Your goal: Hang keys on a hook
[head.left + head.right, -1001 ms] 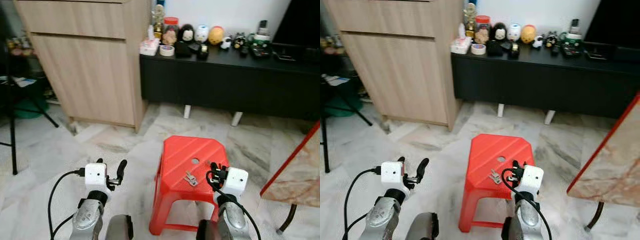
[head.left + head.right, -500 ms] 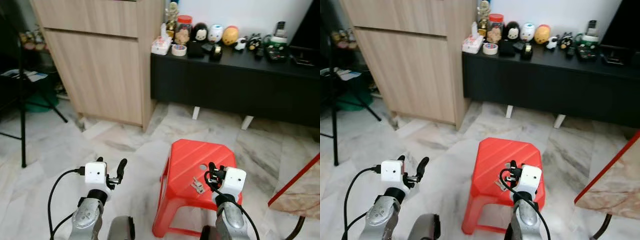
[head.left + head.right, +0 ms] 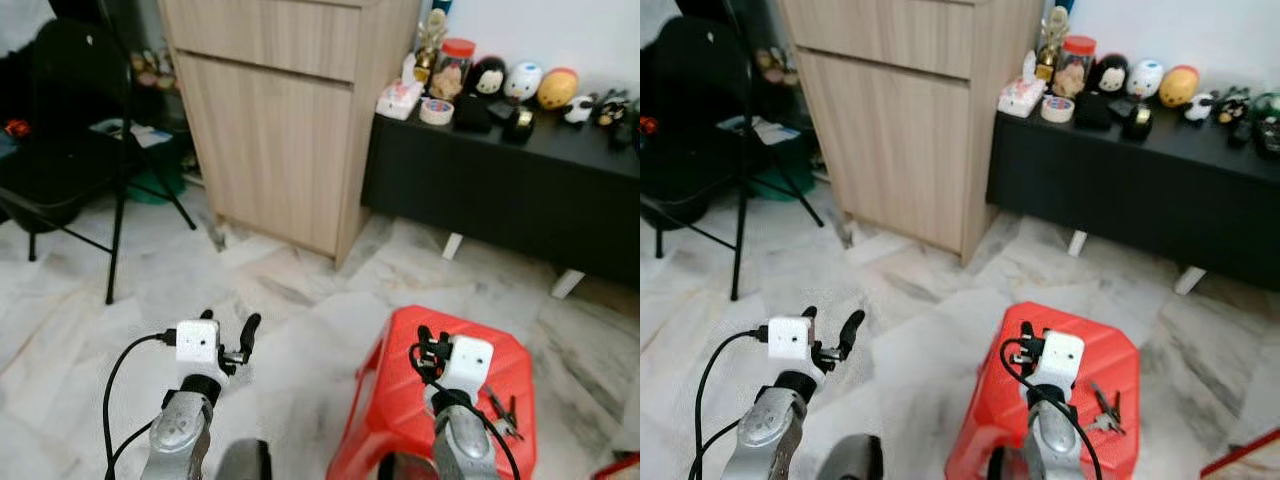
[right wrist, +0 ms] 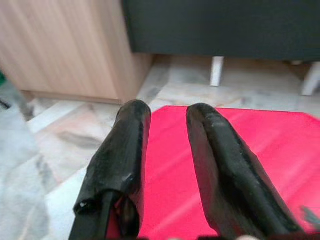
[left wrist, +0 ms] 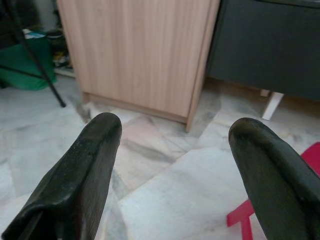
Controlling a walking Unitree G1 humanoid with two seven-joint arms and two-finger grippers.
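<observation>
A small bunch of keys (image 3: 503,415) lies on the right part of the red plastic stool (image 3: 400,390), low in the head views. My right gripper (image 3: 426,345) hovers over the stool's left half, a short way left of the keys, with its black fingers (image 4: 125,150) close together and nothing between them. My left gripper (image 3: 228,326) is held over the marble floor to the left of the stool. Its fingers (image 5: 85,165) are spread wide apart and hold nothing.
A tall light-wood cabinet (image 3: 290,130) stands ahead. To its right is a low black sideboard (image 3: 520,190) with several figurines and jars on top. A black folding chair (image 3: 60,150) is at far left. A red table edge (image 3: 1240,462) is at bottom right.
The whole picture has shifted, so the camera has turned left; the stool now sits lower right and the chair has come into view. Both arms have moved too and the keys lie still.
</observation>
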